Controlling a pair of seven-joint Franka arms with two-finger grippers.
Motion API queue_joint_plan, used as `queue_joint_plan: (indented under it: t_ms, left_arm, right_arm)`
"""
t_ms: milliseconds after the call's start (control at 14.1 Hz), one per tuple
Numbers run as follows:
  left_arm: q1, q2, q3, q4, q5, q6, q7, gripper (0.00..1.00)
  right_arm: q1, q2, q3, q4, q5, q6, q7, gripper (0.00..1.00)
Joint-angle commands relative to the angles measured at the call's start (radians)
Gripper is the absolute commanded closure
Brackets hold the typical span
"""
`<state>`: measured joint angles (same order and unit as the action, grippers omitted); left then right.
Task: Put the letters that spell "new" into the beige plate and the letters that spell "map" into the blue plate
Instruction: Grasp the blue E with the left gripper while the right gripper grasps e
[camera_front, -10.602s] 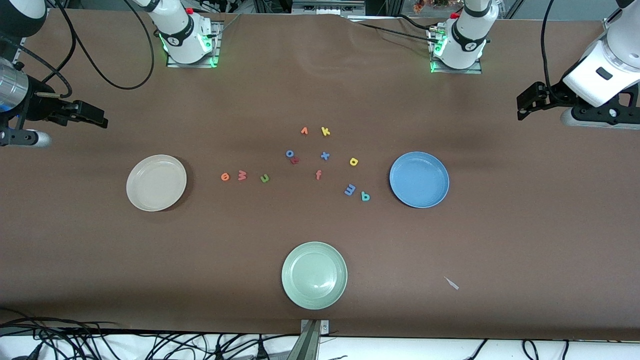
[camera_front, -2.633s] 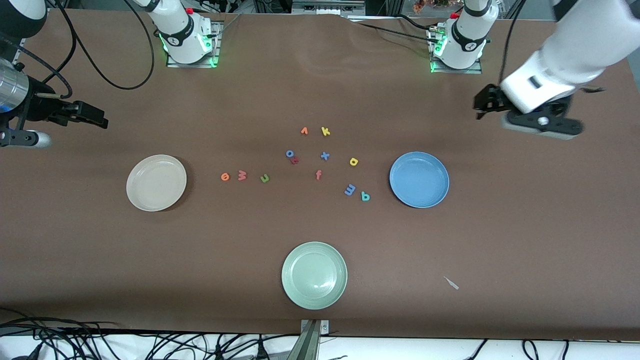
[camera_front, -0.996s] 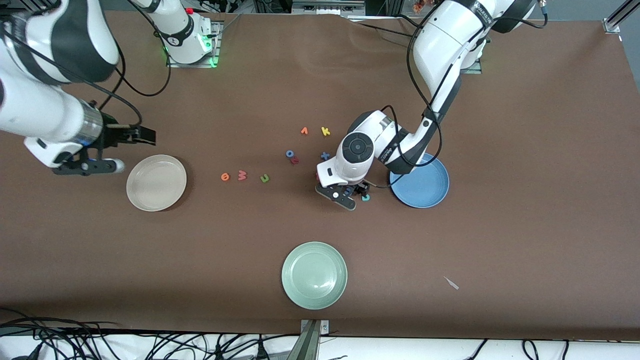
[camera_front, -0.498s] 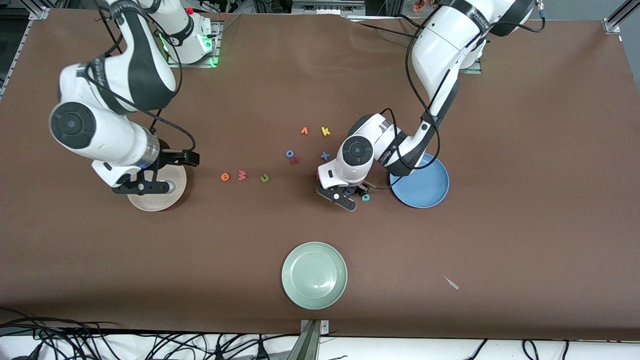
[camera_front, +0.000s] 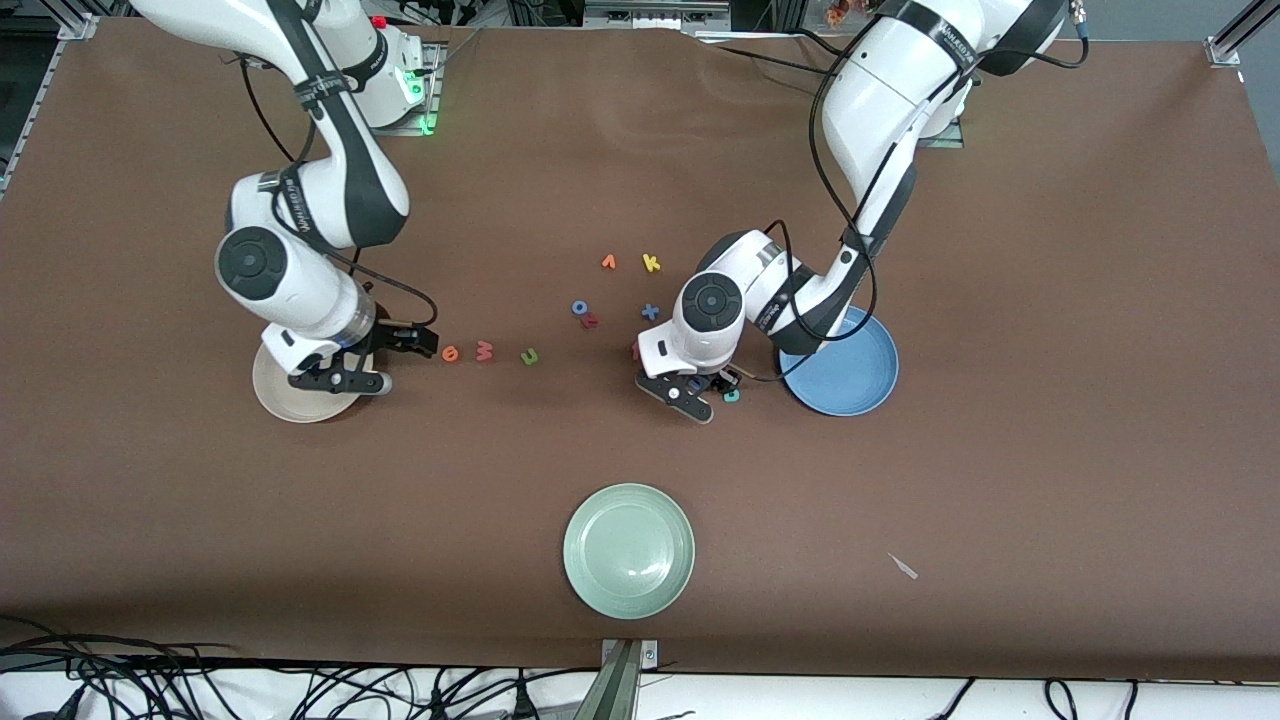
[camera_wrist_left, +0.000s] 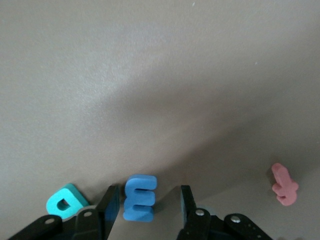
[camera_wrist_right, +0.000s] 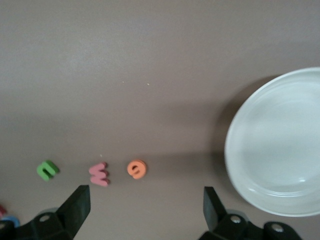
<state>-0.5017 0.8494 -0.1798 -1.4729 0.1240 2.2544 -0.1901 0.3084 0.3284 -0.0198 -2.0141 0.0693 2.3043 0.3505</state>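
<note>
Brown cloth covers the table (camera_front: 1000, 400) under both arms. Down at the surface, the left gripper (camera_wrist_left: 146, 205) has its two black fingers (camera_wrist_left: 111, 202) set either side of the small blue foam m (camera_wrist_left: 140, 197), a gap showing between the foam and one finger, so it is not yet clamped. Just outside one finger lies the teal foam p (camera_wrist_left: 64, 202); the round blue plate (camera_front: 850, 375) sits close by toward the left arm's end. A pinkish foam letter (camera_wrist_left: 284, 185) lies a little off the other finger. The right gripper (camera_wrist_right: 145, 207) hangs with fingers spread wide and nothing between them, beside the round cream-beige plate (camera_wrist_right: 280, 150), with the orange foam e (camera_wrist_right: 136, 168), pinkish-red foam w (camera_wrist_right: 99, 173) and green foam n (camera_wrist_right: 47, 170) in a row just ahead of it.
</note>
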Motion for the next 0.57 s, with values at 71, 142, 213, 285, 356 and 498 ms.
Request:
queue_joint_plan:
  t_ms: [71, 142, 213, 285, 356, 498]
  left_arm:
    - [-0.008, -0.003, 0.008, -0.012, 0.037, 0.008, -0.008, 0.45]
    - [-0.008, -0.003, 0.008, -0.012, 0.037, 0.008, -0.008, 0.49]
    - [-0.008, -0.003, 0.007, -0.012, 0.037, 0.008, -0.008, 0.59]
    - [-0.008, -0.004, 0.006, -0.012, 0.037, 0.008, -0.008, 0.69]
    - [-0.006, -0.004, 0.006, -0.012, 0.037, 0.007, -0.009, 0.79]
    - [-0.003, -0.015, 0.006, -0.012, 0.037, -0.002, -0.009, 0.92]
  right_arm:
    - [0.003, 0.046, 0.035, -0.054, 0.009, 0.121, 0.210, 0.00]
    - [0.003, 0.061, 0.043, -0.054, 0.009, 0.133, 0.241, 0.00]
    - [0.003, 0.079, 0.050, -0.054, 0.007, 0.145, 0.275, 0.00]
    - [0.003, 0.096, 0.060, -0.054, 0.007, 0.164, 0.307, 0.00]
    - [0.003, 0.109, 0.061, -0.055, 0.007, 0.171, 0.332, 0.00]
    - [0.003, 0.110, 0.066, -0.069, 0.009, 0.173, 0.341, 0.00]
